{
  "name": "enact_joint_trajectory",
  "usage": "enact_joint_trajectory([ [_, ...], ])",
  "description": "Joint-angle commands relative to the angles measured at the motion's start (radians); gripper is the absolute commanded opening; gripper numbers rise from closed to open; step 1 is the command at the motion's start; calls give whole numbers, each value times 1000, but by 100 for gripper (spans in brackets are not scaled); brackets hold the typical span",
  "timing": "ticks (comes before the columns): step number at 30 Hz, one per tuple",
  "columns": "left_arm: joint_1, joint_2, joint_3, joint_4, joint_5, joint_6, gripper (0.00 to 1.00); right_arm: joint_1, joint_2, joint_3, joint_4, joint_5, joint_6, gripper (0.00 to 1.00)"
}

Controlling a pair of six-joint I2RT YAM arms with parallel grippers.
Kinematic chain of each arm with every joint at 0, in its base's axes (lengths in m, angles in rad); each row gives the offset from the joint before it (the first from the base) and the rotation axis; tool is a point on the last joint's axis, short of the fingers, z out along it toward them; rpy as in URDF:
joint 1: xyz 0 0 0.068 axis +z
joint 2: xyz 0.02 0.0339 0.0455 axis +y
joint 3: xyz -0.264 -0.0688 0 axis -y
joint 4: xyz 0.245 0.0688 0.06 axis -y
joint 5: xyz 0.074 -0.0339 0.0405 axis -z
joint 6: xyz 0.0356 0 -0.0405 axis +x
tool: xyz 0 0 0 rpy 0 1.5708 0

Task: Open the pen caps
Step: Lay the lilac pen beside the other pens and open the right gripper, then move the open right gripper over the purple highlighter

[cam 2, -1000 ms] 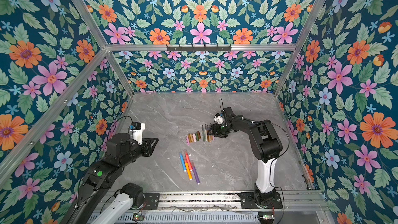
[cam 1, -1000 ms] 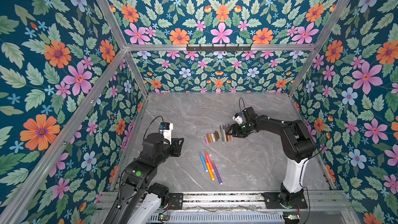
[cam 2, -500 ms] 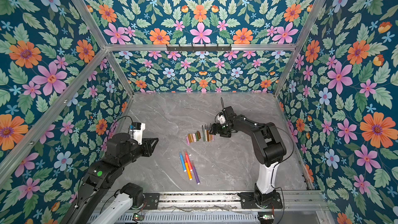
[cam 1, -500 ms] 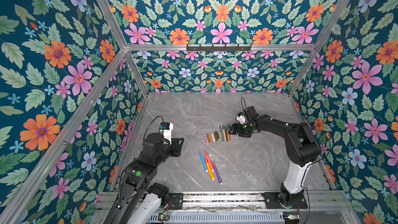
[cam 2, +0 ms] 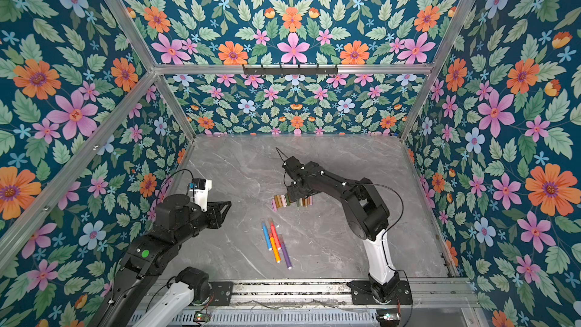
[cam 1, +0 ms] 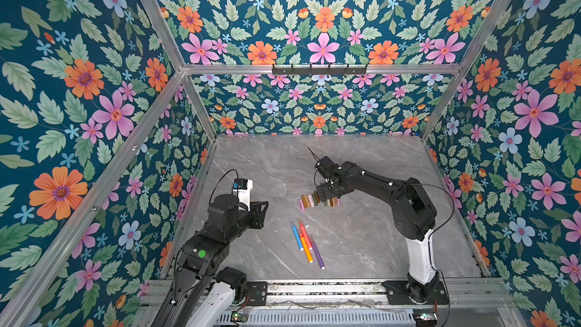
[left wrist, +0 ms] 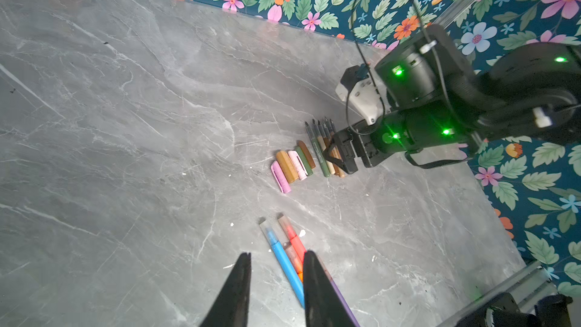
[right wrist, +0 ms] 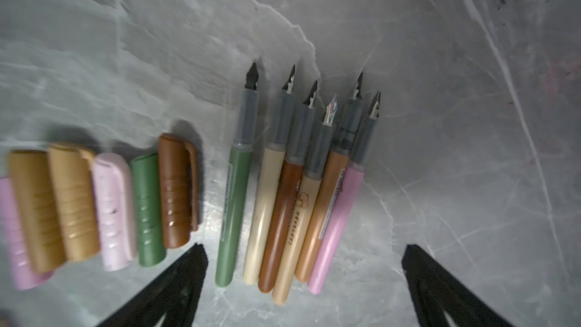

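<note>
Right wrist view: the right gripper hangs low over the bench. Its jaws are spread wide, with only the rear ends of six uncapped pens lying between them. These pens are green, cream, brown, tan, orange-tan and pink. They lie side by side, touching or nearly so, with their nibs pointing away from the gripper. Just beside the green pen lie the pen caps, six in a tight row: brown, green, pale pink, two tan, and a pink one at the far end. All six are off their pens and lie flat on the bench.

In both top views the caps and pens lie about the middle of the bench, with the caps on the side toward the left edge. Between them and the front edge lie four coloured markers, blue, red, orange and purple, close together. In the left wrist view the blue and the red markers each seem to carry a translucent cap. The left gripper hovers toward the left edge, well apart from the caps. Its jaws stand a narrow gap apart and hold nothing.
</note>
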Motion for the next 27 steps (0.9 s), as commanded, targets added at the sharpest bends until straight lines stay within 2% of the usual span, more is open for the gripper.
enact_joint_trajectory([
  [1, 1, -2, 1, 8, -6, 0, 31, 17, 34, 42, -125, 98, 28, 98],
  [19, 1, -5, 1, 9, -5, 1, 31, 17, 52, 55, -123, 51, 49, 98],
  [27, 1, -6, 1, 8, -5, 1, 31, 19, -51, 34, -120, 24, 67, 97],
])
